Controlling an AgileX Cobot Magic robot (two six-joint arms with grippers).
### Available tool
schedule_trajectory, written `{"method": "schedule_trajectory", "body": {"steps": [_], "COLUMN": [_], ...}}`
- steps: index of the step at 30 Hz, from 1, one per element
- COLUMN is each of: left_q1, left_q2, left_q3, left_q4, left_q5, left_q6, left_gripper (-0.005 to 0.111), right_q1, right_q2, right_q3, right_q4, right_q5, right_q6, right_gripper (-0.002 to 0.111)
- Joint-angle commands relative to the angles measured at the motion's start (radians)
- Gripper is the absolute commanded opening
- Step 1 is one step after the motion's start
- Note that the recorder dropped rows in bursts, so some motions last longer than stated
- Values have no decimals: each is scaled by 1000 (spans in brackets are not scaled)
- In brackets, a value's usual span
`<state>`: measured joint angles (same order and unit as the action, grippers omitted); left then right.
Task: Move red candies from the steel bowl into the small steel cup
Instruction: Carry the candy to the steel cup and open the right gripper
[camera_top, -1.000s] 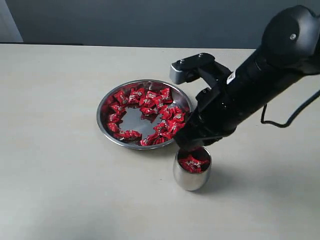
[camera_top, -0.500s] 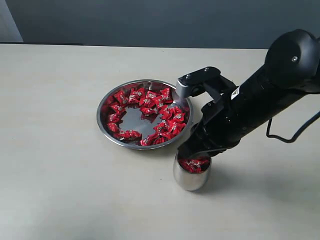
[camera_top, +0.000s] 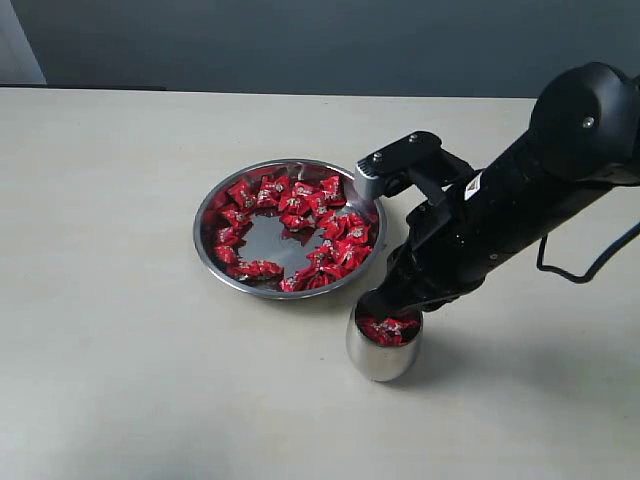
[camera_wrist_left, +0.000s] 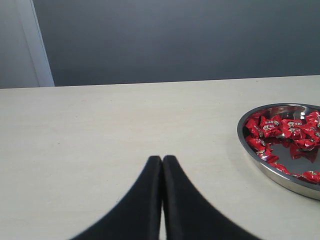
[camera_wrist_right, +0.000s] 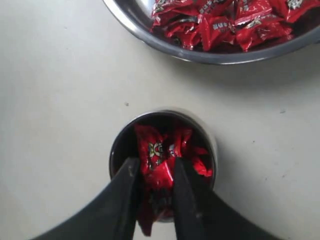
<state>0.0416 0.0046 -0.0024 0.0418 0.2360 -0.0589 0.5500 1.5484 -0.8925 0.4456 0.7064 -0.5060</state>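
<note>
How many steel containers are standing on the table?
2: the steel bowl, holding red candies, and the small steel cup beside it, under the right gripper. No third one shows.

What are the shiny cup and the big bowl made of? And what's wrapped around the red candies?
The cup and bowl look like polished metal, probably steel: silvery, with mirror-like reflections. The red candies seem wrapped in glossy foil or plastic film, I can't tell which; it crinkles and glints.
</note>
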Motion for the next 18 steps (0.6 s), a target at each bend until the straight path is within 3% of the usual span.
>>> {"method": "schedule_trajectory", "body": {"steps": [1, 10, 18], "left_q1": [-6, -6, -6], "left_q2": [-5, -5, -5], "left_q3": [2, 2, 2], "left_q4": [-1, -1, -1], "left_q5": [-4, -4, -4], "left_q6": [-2, -2, -2], "left_gripper": [0, 0, 0], "right_q1": [-2, -2, -2], "right_q2": [-7, -7, -7], "right_q3": [5, 5, 5], "right_q4": [-9, -7, 12], "right_q5": [-9, -14, -28], "right_q6": [-16, -22, -23], "right_gripper": [1, 3, 41]}}
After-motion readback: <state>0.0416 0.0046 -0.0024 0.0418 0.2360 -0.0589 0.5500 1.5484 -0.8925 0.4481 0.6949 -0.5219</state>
